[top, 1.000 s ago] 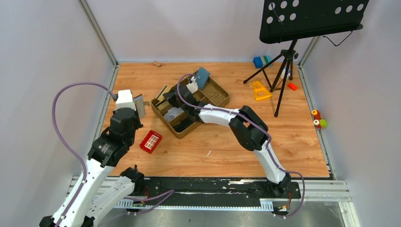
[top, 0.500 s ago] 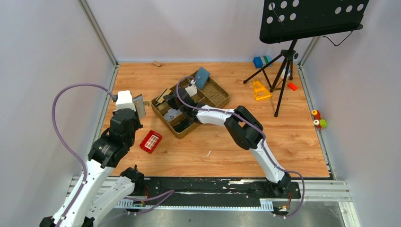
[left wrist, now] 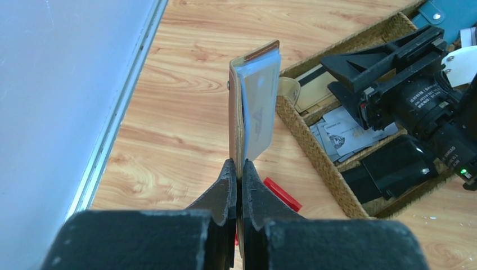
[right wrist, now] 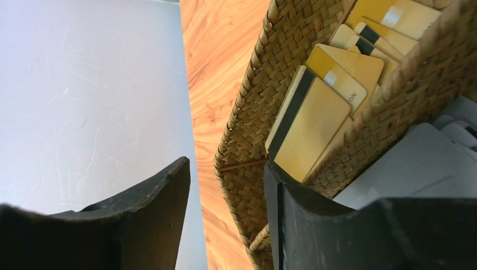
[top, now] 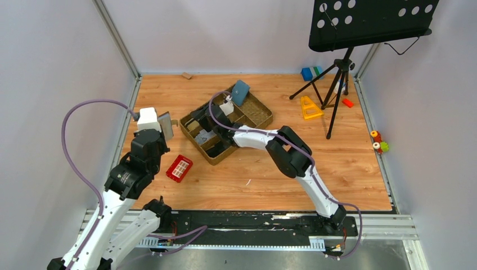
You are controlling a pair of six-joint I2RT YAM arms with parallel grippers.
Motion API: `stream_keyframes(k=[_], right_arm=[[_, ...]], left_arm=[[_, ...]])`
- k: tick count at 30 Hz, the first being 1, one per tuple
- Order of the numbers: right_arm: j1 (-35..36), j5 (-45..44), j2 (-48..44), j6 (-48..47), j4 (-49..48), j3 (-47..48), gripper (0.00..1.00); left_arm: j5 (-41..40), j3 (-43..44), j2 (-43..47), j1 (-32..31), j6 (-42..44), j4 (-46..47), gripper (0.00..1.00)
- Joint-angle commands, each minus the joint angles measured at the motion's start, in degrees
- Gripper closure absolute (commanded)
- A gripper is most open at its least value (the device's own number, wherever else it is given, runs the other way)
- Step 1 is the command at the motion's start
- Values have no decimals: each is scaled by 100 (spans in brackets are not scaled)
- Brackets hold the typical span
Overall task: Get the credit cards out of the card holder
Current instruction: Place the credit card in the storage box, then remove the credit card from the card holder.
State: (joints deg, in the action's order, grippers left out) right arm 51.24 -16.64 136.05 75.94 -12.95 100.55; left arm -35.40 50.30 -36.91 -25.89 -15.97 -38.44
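Note:
My left gripper (left wrist: 240,163) is shut on the lower edge of the brown card holder (left wrist: 247,112), holding it upright above the table's left side (top: 165,125). Grey clear sleeves show at the holder's right face. My right gripper (right wrist: 225,164) stands open over the left end of the wicker basket (right wrist: 247,112), nothing between its fingers. Several gold credit cards (right wrist: 315,121) with black stripes lie stacked in the basket's end compartment, just beyond the right finger. From above, the right gripper (top: 198,119) hangs over the basket's left corner, close to the card holder.
The basket (top: 264,119) also holds papers and a black item (left wrist: 394,169); a blue-teal pouch (top: 241,92) leans at its far end. A red box (top: 179,167) lies by the left arm. A music stand (top: 337,73) and small toys (top: 309,107) stand at the back right.
The right gripper has edged a little left over the basket's corner and its jaws have gone from shut to open. The left arm and card holder have not moved.

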Motion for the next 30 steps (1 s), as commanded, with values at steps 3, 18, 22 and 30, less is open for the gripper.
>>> stream_keyframes(k=[3, 18, 22, 30], right_arm=[[35, -237, -934, -365, -51, -590, 48], [-272, 367, -4566, -2300, -809, -4744, 52], [-390, 777, -5600, -2730, -1068, -5830, 53], [-647, 2613, -7730, -4155, -296, -7081, 27]], left_arm=[[46, 4, 48, -30, 131, 343, 100], [2799, -106, -226, -30, -331, 696, 100], [4357, -497, -538, -30, -1020, 1314, 100], [5850, -1671, -915, -30, -2607, 3278, 100]])
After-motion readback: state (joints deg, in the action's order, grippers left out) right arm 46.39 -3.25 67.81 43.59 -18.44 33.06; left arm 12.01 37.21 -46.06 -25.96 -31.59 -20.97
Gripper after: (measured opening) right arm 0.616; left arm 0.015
